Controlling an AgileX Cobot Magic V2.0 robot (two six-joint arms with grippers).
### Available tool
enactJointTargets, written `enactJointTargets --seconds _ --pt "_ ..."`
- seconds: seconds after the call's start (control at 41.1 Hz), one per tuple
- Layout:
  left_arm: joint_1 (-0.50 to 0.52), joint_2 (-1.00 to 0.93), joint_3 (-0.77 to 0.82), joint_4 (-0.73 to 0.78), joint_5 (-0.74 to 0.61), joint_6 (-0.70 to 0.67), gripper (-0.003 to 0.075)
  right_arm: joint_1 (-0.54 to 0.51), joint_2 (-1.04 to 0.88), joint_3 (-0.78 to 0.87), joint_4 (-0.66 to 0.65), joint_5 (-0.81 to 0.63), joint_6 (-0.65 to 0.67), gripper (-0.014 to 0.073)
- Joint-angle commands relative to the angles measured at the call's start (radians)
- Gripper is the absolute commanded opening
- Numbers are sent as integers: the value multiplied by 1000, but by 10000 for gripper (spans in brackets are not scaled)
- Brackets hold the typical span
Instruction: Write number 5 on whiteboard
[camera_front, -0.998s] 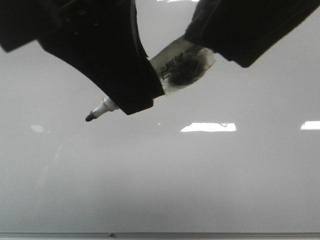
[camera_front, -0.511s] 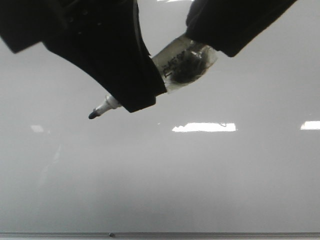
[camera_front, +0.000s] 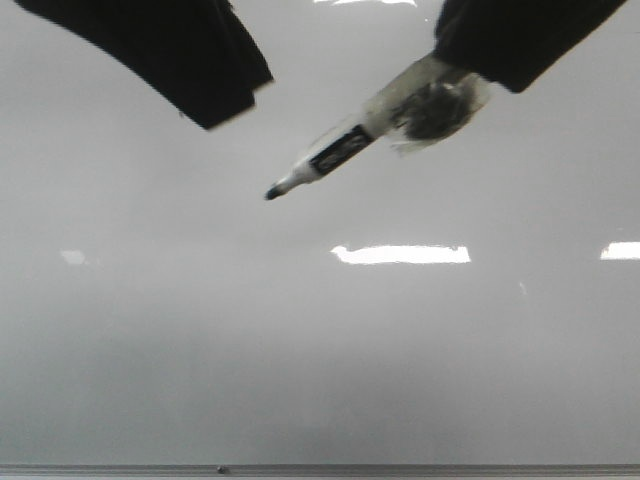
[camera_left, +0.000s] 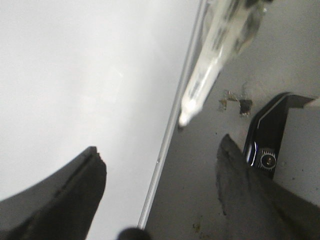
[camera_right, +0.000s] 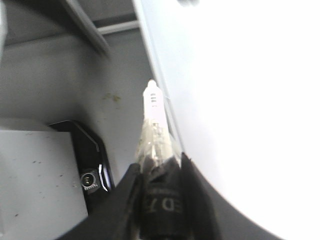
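The whiteboard (camera_front: 320, 350) fills the front view, glossy pale grey with bright reflections; no number 5 shows on it. My right gripper (camera_front: 505, 45) is shut on a tape-wrapped marker (camera_front: 345, 150) at the upper right. The uncapped tip (camera_front: 272, 192) points down and left, held above the board. In the right wrist view my right gripper (camera_right: 160, 162) clamps the marker barrel (camera_right: 154, 125). My left gripper (camera_front: 205, 95) is at the upper left, apart from the marker. In the left wrist view it (camera_left: 159, 150) is open and empty, with the marker (camera_left: 207, 70) ahead of it.
The board's thin grey frame edge (camera_front: 320, 468) runs along the near side and also shows in the left wrist view (camera_left: 165, 150). Beside the board lies grey table surface (camera_left: 200, 190) with a black camera housing (camera_left: 267, 150), which the right wrist view (camera_right: 90, 172) also shows.
My left gripper has come off the marker and moved up and left. My right gripper has shifted up and right with the marker, whose barrel and tip now show fully.
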Motion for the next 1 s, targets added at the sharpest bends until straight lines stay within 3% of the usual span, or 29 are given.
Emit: enactJointTargets --seconds 0.0,0.17,0.365,0.56,0.706,0.974 --pt "66 -90 -3 -1 -52 -76 462 -88 -56 -36 -33 -24 103 -70" --pt "181 -189 47 -2 -84 -149 462 -254 -134 -36 -54 -46 297 -69" --pt "243 -224 65 -6 -93 -175 462 -375 -246 42 -54 -141 405 -60" --pt "244 -224 69 -18 -112 -175 462 -388 -354 294 -48 -501 453 -60" --pt "244 -224 69 -22 -122 -175 462 -388 -350 377 -48 -620 453 -61" --pt "244 -224 69 -24 -127 -175 462 -388 -254 372 60 -759 453 -61"
